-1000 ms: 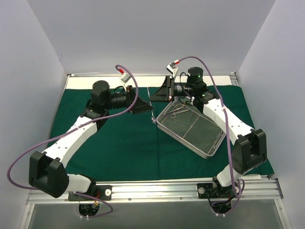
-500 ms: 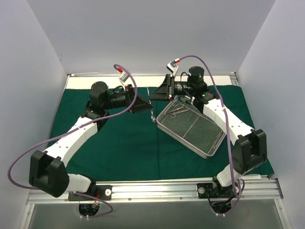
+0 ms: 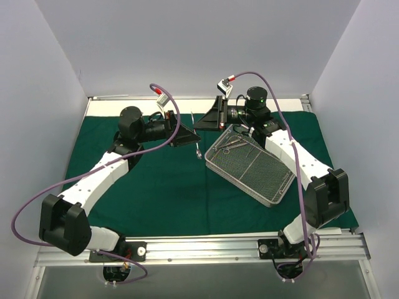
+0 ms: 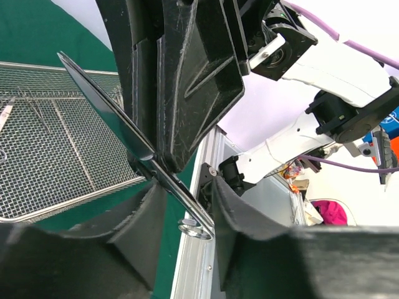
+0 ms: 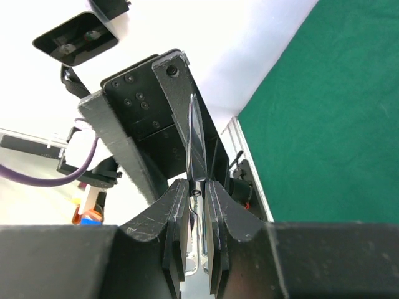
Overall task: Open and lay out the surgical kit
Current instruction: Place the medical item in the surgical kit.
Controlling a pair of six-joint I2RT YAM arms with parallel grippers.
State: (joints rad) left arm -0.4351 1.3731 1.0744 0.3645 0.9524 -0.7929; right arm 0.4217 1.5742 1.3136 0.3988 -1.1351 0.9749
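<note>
A pair of steel scissors [image 3: 198, 149] is held in the air between both grippers, above the dark green drape [image 3: 156, 187]. My right gripper [image 3: 201, 123] is shut on the scissors [image 5: 196, 143] near their pivot, blade pointing away. My left gripper [image 3: 190, 138] is open. The scissors' handle and finger ring [image 4: 196, 229] lie in the gap between its fingers [image 4: 149, 218]. The silver wire-mesh tray [image 3: 252, 168] sits on the drape to the right, with several slim instruments [image 3: 234, 144] at its far end. The tray also shows in the left wrist view [image 4: 56, 156].
The drape covers most of the table. An aluminium rail [image 3: 199, 246] runs along the near edge by the arm bases. White walls close in the left, back and right. The right arm's forearm [image 3: 287, 149] passes over the tray's right side.
Both grippers have shifted slightly towards the back of the table. The scissors have risen a little with them. The tray has not moved.
</note>
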